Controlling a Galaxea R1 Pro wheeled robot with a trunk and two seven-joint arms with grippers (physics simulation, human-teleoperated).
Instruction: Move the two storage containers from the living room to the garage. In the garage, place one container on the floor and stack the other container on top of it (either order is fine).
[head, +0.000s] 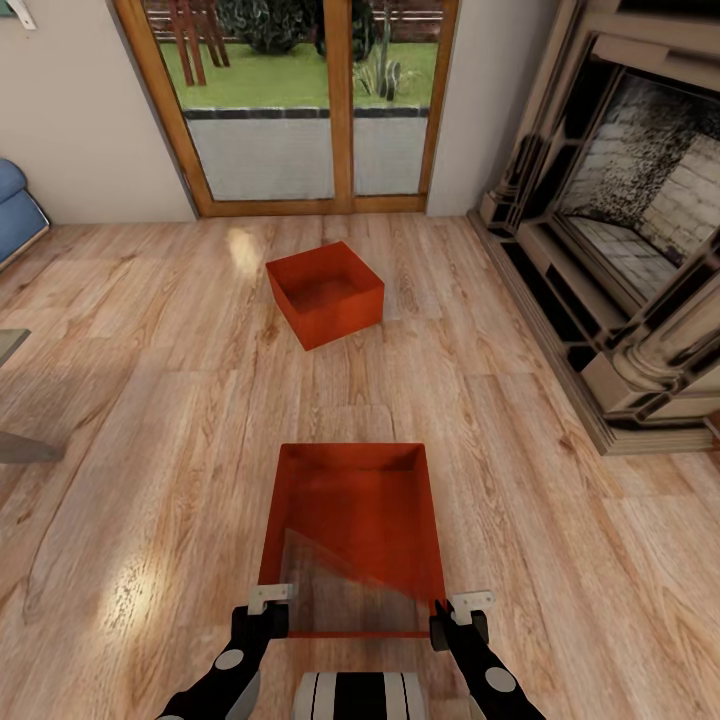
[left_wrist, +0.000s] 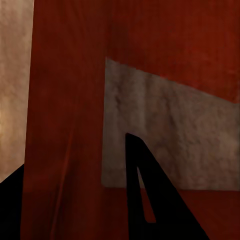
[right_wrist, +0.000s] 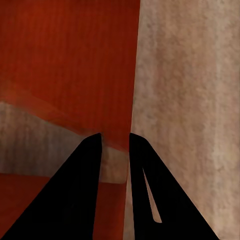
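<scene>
Clamping opposite side walls of the near storage container (head: 350, 520), left gripper (head: 268, 612) and right gripper (head: 458, 618) grip it above the wood plank floor (head: 150, 400); 1 more container (head: 325, 292) sits beyond.

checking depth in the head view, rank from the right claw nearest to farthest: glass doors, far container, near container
1. near container, at the right claw, its wall between the fingers.
2. far container, ahead mid-floor.
3. glass doors, at the back wall.

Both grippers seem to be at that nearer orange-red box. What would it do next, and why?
Probably lift it straight up a little. The left gripper and right gripper sit at the near corners of the nearer orange-red open-topped box, each with fingers straddling a side wall, while it appears to rest on the wood plank floor.
</scene>
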